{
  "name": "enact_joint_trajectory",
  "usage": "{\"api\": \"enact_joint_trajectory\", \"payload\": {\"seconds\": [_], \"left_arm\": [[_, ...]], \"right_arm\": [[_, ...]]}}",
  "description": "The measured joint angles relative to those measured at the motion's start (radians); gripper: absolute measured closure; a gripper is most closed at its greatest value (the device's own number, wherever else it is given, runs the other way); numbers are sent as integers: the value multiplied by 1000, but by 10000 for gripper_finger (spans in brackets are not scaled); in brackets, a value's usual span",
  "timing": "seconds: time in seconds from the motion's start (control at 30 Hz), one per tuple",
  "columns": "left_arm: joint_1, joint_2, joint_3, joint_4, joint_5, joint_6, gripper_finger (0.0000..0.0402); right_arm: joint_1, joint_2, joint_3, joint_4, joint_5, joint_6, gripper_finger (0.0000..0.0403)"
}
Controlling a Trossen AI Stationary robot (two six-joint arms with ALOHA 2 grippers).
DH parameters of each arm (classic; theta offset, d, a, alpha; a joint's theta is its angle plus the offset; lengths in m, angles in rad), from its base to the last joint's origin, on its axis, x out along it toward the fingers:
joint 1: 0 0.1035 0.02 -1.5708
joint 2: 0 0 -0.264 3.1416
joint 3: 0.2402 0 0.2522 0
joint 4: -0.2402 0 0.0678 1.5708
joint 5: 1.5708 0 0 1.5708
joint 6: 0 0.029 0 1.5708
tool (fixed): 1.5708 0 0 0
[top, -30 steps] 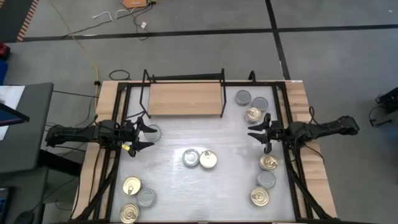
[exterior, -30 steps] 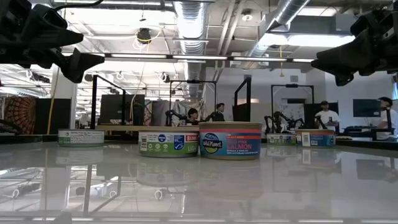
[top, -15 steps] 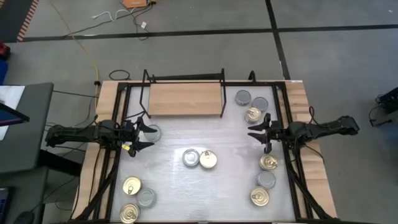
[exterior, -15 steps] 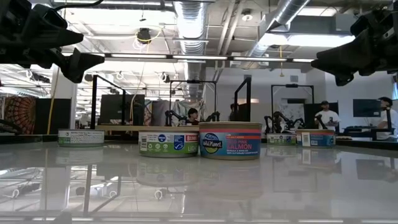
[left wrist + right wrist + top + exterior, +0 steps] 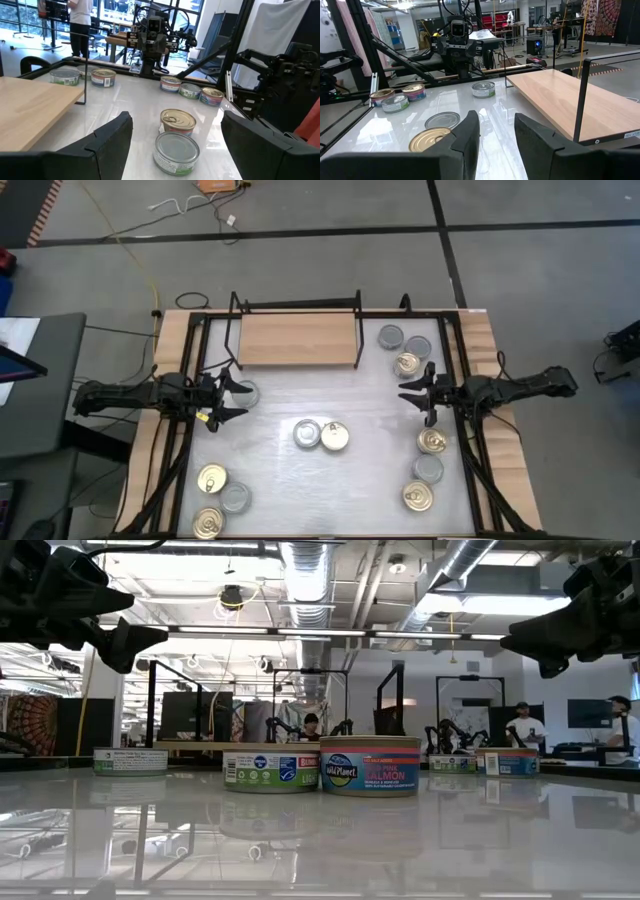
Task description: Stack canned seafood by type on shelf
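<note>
The shelf (image 5: pixel 298 338), a light wooden board in a black wire frame, stands at the table's far side. Canned seafood sits upright on the white tabletop. A silver tin (image 5: pixel 308 432) and a gold tin (image 5: pixel 335 436) touch at the middle. Three tins (image 5: pixel 407 363) cluster at the far right, three (image 5: pixel 428 470) at the near right and three (image 5: pixel 212 478) at the near left. My left gripper (image 5: pixel 232 398) hangs open at the left edge, above one silver tin (image 5: pixel 246 392). My right gripper (image 5: pixel 410 393) hangs open at the right edge. Both point level toward the middle, holding nothing.
Black frame rails (image 5: pixel 190 430) run along the table's left and right sides under both arms. The tabletop between the middle pair of tins and the shelf is bare (image 5: pixel 300 392). Beyond the far edge, people and other robot stations (image 5: pixel 520 725) show in the room.
</note>
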Motion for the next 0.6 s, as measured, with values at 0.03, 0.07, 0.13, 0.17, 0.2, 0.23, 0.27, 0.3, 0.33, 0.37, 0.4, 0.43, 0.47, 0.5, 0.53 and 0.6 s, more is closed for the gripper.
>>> {"api": "enact_joint_trajectory", "payload": {"seconds": [0.03, 0.07, 0.13, 0.17, 0.2, 0.23, 0.27, 0.3, 0.33, 0.37, 0.4, 0.43, 0.47, 0.5, 0.53, 0.6], "left_arm": [[0, 0, 0, 0, 0, 0, 112], [0, 0, 0, 0, 0, 0, 112], [0, 0, 0, 0, 0, 0, 112], [0, 0, 0, 0, 0, 0, 112], [0, 0, 0, 0, 0, 0, 112], [0, 0, 0, 1, 0, 0, 112], [0, 0, 0, 4, -4, 2, 112], [0, 0, 0, 7, -18, 9, 112], [0, 0, 0, 9, -35, 11, 112], [0, 0, 0, 13, -54, -3, 112], [0, 0, 0, 20, -66, -41, 112], [0, 0, 0, 28, -70, -90, 112], [0, 0, 0, 39, -87, -139, 112], [0, 0, 0, 58, -117, -183, 112], [0, 0, 0, 75, -159, -226, 112], [0, 0, 16, 80, -243, -319, 112]], "right_arm": [[0, 0, 0, 0, 0, 0, 253], [0, 0, 0, 0, 0, 0, 253], [0, 0, 0, 0, 0, 0, 253], [0, 0, 0, 0, 0, 0, 253], [0, 0, 0, 0, 0, 0, 253], [0, 0, 0, 0, 0, 0, 253], [0, 0, 0, 0, 0, 0, 253], [0, 0, 0, 0, 0, 0, 253], [0, 0, 0, 0, 0, 0, 253], [0, 0, 0, 0, 0, 0, 253], [0, 0, 0, 0, 0, 0, 253], [0, 0, 0, 0, 0, 0, 253], [0, 0, 0, 0, 0, 0, 253], [0, 0, 0, 0, 0, 0, 253], [0, 0, 0, 0, 0, 0, 253], [0, 0, 0, 0, 0, 0, 253]]}}
